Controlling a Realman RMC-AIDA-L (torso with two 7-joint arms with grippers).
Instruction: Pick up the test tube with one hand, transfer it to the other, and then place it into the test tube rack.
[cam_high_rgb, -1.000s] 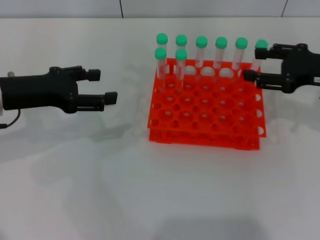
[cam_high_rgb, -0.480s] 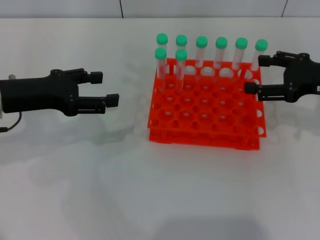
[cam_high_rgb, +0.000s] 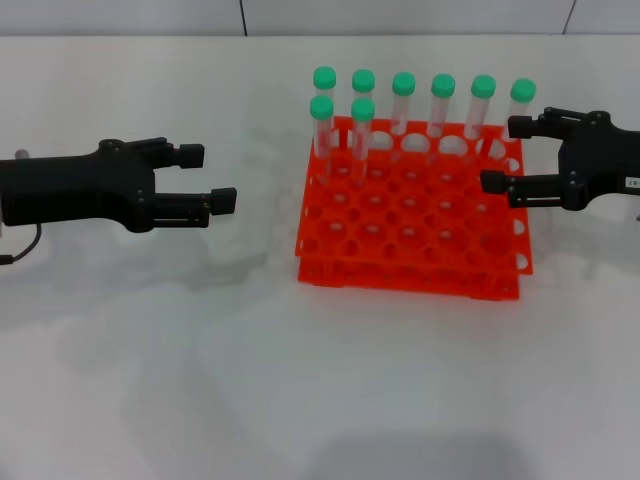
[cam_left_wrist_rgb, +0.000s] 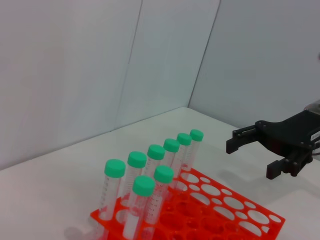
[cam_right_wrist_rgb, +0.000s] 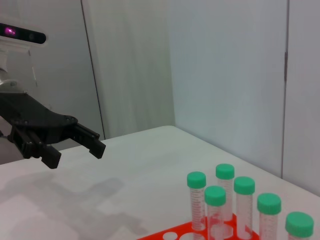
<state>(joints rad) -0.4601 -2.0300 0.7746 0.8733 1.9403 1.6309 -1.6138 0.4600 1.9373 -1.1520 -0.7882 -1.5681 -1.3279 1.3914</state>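
a white table (cam_high_rgb: 300, 380) fills the head view, with faint grey shadows across it. at 12 o'clock stand pale grey wall panels (cam_left_wrist_rgb: 100, 60), split by thin dark vertical seams. light is soft and even.

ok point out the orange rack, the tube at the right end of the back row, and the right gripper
rack (cam_high_rgb: 410, 268): head view, front wall
right-end tube (cam_high_rgb: 522, 91): head view, green cap
right gripper (cam_high_rgb: 505, 154): head view, midway between its open fingers

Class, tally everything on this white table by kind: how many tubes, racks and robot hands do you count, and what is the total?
Green-capped clear plastic test tubes: 8
Bright orange-red plastic test tube rack: 1
Black robot hands, left hand and right hand, both open: 2
Total: 11
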